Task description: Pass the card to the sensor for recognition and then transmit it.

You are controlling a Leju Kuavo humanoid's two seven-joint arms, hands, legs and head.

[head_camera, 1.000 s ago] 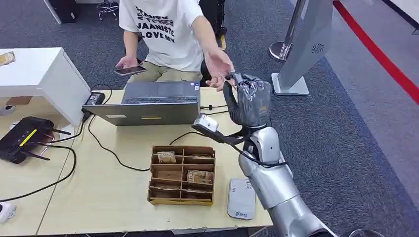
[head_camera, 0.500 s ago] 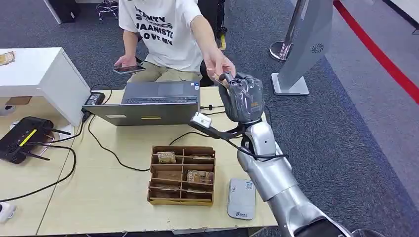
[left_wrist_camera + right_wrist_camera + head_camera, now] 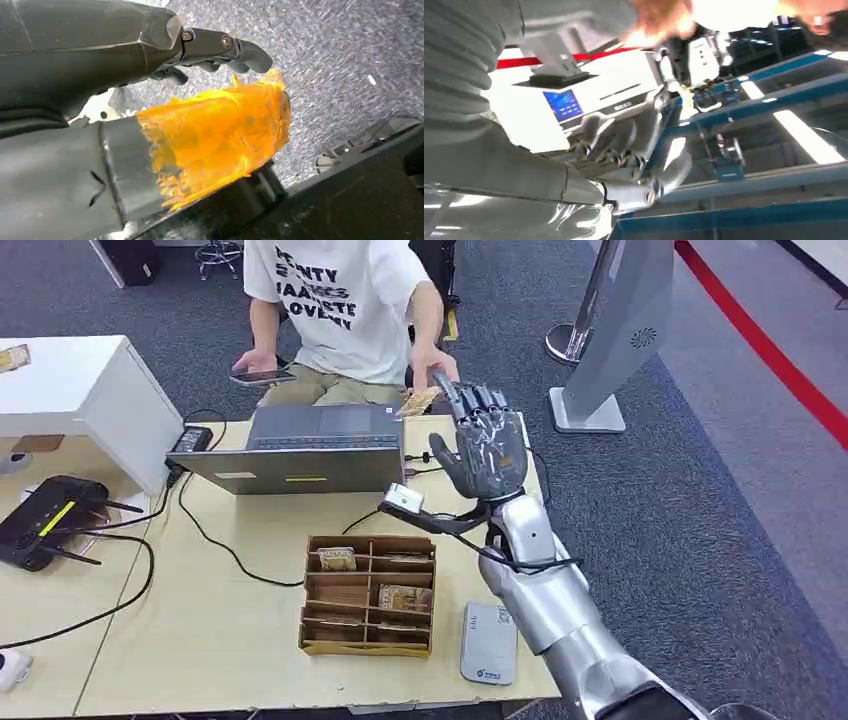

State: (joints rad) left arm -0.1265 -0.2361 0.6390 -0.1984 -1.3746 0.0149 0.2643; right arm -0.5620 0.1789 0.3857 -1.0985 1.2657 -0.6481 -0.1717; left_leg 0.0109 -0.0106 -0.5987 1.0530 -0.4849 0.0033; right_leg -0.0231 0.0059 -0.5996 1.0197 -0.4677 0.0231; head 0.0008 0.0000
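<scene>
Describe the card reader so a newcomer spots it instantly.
Start at the wooden table and find the brown compartment box near its front edge. The card reader lies flat just right of it: a small pale grey slab, unlike the dark laptop.

Looking like an office or reception desk: a person [image 3: 335, 310] is sitting behind a laptop [image 3: 300, 450] on a pale wood desk [image 3: 200, 630], grey carpet [image 3: 720, 540] everywhere, router [image 3: 45, 520] sitting at left, kiosk stand [image 3: 620, 330] standing upper right
</scene>
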